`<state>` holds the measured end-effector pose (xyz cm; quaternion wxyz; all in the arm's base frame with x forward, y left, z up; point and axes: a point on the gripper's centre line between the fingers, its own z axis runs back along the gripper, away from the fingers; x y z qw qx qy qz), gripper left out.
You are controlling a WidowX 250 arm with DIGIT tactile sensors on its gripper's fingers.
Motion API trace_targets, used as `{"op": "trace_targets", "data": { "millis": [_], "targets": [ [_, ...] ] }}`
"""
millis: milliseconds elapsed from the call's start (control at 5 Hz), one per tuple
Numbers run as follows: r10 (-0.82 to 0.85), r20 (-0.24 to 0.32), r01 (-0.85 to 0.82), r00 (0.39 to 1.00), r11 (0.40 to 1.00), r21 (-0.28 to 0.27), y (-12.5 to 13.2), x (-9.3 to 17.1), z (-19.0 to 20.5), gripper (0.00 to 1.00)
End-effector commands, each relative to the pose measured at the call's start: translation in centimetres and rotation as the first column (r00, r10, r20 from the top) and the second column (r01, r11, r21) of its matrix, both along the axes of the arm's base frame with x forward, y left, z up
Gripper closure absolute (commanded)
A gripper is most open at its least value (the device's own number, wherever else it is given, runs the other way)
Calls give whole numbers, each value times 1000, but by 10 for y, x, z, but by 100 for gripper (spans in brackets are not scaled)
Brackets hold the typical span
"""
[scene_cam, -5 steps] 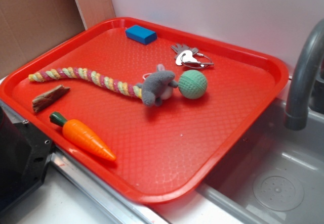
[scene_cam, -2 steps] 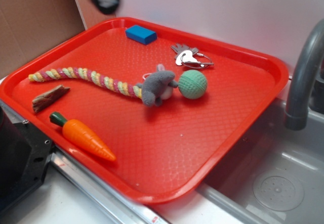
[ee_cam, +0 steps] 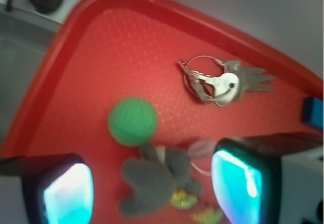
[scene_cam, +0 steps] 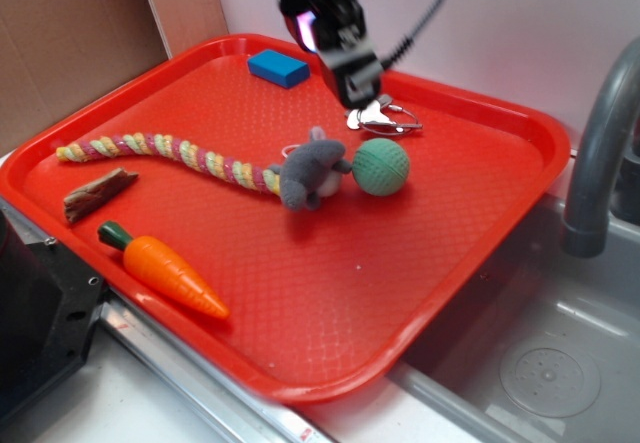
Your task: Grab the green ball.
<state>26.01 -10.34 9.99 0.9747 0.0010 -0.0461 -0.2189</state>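
The green ball (scene_cam: 381, 167) lies on the red tray (scene_cam: 440, 293), touching the nose of the grey plush mouse (scene_cam: 312, 171). In the wrist view the green ball (ee_cam: 132, 122) sits just beyond the grey plush mouse (ee_cam: 152, 183). My gripper (scene_cam: 358, 91) hangs above the back of the tray, over the keys (scene_cam: 380, 116) and behind the ball. In the wrist view my gripper (ee_cam: 152, 193) is open and empty, its two pads (ee_cam: 68, 193) wide apart with the mouse between them below.
On the tray also lie a blue block (scene_cam: 279, 67), a braided rope (scene_cam: 160, 150) joined to the mouse, a brown stick (scene_cam: 98, 192) and a toy carrot (scene_cam: 165, 270). A sink with a grey faucet (scene_cam: 600, 153) is at the right. Cardboard (scene_cam: 70, 43) stands at the left.
My gripper has come in from the top left and moved right and down to above the keys. The things on the tray have not moved.
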Motion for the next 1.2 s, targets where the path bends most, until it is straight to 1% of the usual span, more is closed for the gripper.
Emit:
{"op": "trace_targets", "data": {
  "millis": [0,200,400,600,800,1000],
  "targets": [
    [15,4,-14,1000,993,-118,-7,9,-28,0],
    [-20,-39,16,999,995,-99,-18,6,-50,0],
    [-23,-55,18,998,997,-80,-19,5,-61,0],
    [-3,-46,0,999,997,-75,-16,5,-61,100],
    [28,35,-25,999,997,-73,-8,0,-26,100],
    [64,138,-56,988,997,-59,-2,-16,23,100]
  ]
}}
